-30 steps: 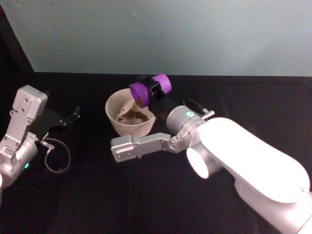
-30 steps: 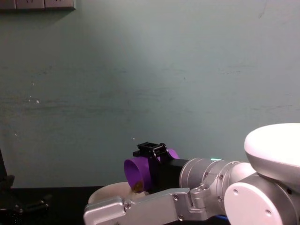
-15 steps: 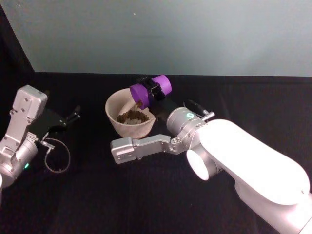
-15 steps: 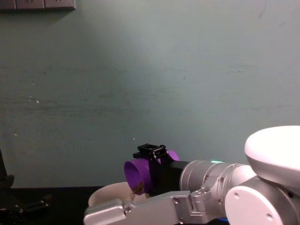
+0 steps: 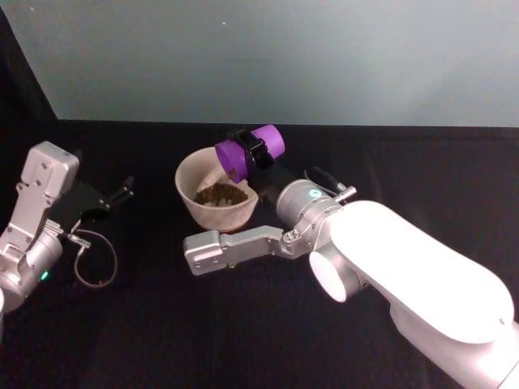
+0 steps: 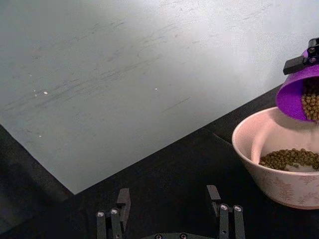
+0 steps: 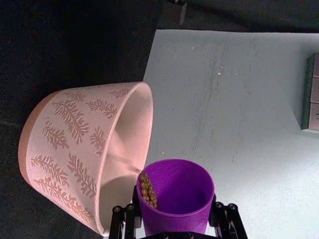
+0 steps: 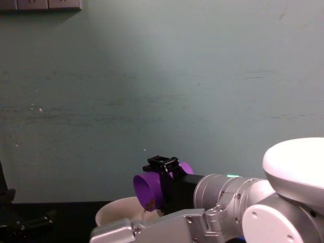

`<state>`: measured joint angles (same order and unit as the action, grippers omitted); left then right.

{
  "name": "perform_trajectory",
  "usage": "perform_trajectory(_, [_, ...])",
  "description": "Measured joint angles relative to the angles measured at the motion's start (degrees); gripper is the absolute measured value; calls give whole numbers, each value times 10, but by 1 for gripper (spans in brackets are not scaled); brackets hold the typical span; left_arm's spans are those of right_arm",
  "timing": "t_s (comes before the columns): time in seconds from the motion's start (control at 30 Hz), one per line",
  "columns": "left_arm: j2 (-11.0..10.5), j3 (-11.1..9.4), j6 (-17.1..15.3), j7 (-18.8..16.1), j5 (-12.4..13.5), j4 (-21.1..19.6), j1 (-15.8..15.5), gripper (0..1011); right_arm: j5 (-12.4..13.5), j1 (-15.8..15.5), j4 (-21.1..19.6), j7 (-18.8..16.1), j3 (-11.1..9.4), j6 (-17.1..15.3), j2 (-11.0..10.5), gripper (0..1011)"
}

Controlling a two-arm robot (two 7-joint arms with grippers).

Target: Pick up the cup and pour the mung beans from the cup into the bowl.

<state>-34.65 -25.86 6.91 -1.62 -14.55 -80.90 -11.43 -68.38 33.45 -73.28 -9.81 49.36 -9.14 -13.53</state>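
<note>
My right gripper (image 5: 253, 151) is shut on the purple cup (image 5: 272, 140), which lies tipped on its side with its mouth over the far right rim of the cream bowl (image 5: 188, 170). A few mung beans (image 7: 146, 190) cling at the cup's (image 7: 174, 196) lower lip, just above the bowl's (image 7: 75, 149) opening. A pile of mung beans (image 5: 219, 193) lies in the bowl, also clear in the left wrist view (image 6: 291, 158). My left gripper (image 5: 113, 197) hangs open above the table left of the bowl, holding nothing.
The black table (image 5: 162, 324) ends at a pale green wall (image 5: 324, 57) just behind the bowl. A thin cable loop (image 5: 96, 258) lies by the left arm. My right forearm link (image 5: 227, 243) stretches in front of the bowl.
The cup has tipped slightly further over the bowl. More beans have fallen in, so the pile in the bowl is larger. The left arm has not moved.
</note>
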Motion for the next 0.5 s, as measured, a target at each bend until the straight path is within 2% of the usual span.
perform_trajectory(0.33, [0, 0, 0, 0, 0, 0, 0, 1000, -36, 6, 3, 1, 17, -15, -1, 723])
perform_trajectory(0.5, [0, 0, 0, 0, 0, 0, 0, 1000, -44, 7, 3, 1, 21, -17, -2, 723])
